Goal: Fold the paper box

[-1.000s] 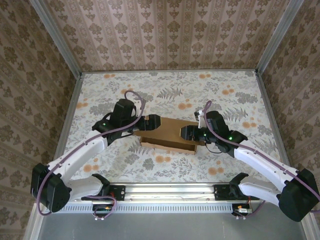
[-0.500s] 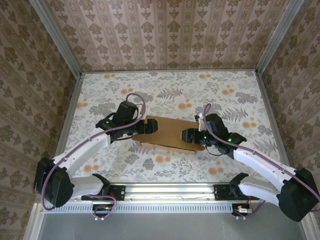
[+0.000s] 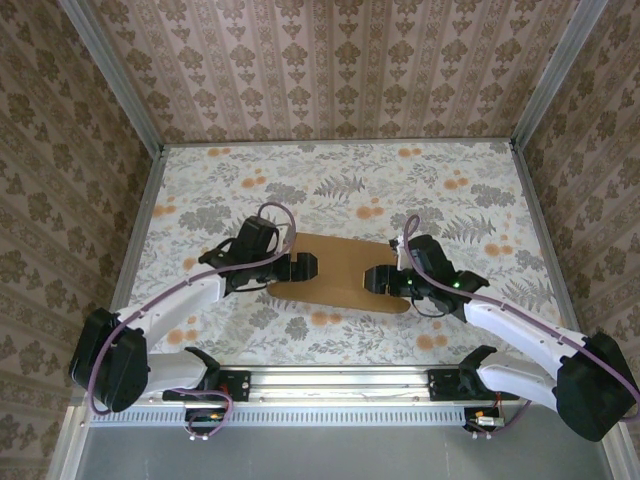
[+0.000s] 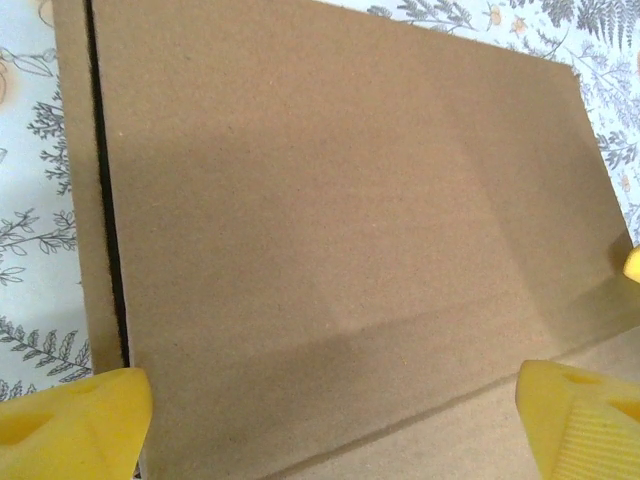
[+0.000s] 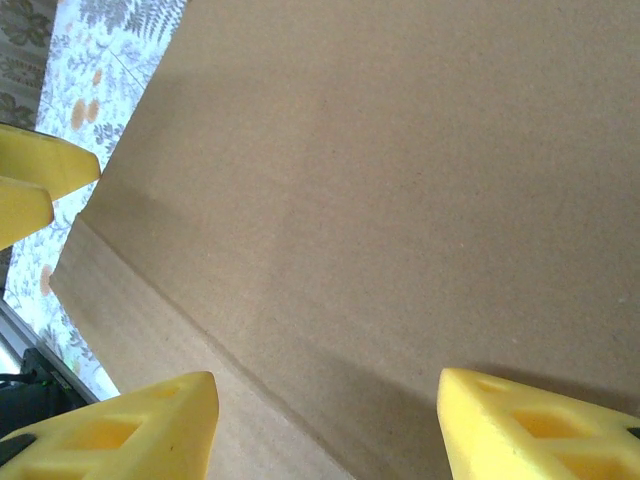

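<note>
Two spread-open pincers sit over the paper box (image 3: 340,262), lying low mid-tabletop (image 3: 450,190): left pincer (image 3: 301,266) at its 9 o'clock end, right pincer (image 3: 377,278) at 3 o'clock. I judge I'm pressing the lid shut; next, tuck its front flap.

From the top camera the left tool (image 3: 303,267) and right tool (image 3: 378,278) sat over both ends of the paper box (image 3: 340,265), so whatever flaps were under them stayed hidden. Honestly couldn't tell if the tips were actually touching the cardboard. Both wrist cams had the box running off the frame edges, and the yellow fingers (image 4: 70,420) were cropped to just their tips at the bottom corners.
</note>
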You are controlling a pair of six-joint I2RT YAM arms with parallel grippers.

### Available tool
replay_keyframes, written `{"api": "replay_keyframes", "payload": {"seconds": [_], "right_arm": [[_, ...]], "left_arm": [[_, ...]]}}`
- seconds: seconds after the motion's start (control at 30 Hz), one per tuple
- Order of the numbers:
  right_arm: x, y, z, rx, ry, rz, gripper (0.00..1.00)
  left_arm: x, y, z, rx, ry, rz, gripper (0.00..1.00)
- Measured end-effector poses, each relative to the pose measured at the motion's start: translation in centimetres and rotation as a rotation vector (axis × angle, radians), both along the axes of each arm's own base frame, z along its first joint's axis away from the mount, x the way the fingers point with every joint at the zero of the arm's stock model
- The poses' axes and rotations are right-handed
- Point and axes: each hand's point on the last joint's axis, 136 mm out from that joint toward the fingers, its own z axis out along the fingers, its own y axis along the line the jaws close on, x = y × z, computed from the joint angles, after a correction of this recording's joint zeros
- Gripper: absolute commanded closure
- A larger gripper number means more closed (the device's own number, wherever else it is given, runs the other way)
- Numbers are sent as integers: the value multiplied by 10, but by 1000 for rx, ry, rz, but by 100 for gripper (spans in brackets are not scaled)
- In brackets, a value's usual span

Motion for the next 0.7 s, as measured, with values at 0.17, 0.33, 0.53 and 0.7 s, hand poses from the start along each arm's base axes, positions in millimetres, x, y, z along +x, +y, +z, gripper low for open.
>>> {"api": "replay_keyframes", "payload": {"seconds": [0.17, 0.33, 0.53, 0.7], "right_arm": [[-4, -5, -12, -21, 19, -8, 38], [-4, -8, -18, -43, 27, -18, 38], [-5, -13, -30, -107, 42, -27, 38], [-4, -14, -34, -141, 49, -21, 38]], "left_arm": [[-3, -1, -8, -4, 4, -9, 5], [-6, -4, -9, 0, 1, -21, 3], [-11, -13, 0, -37, -36, -56, 0], [-15, -26, 16, -134, -91, -109, 0]]}}
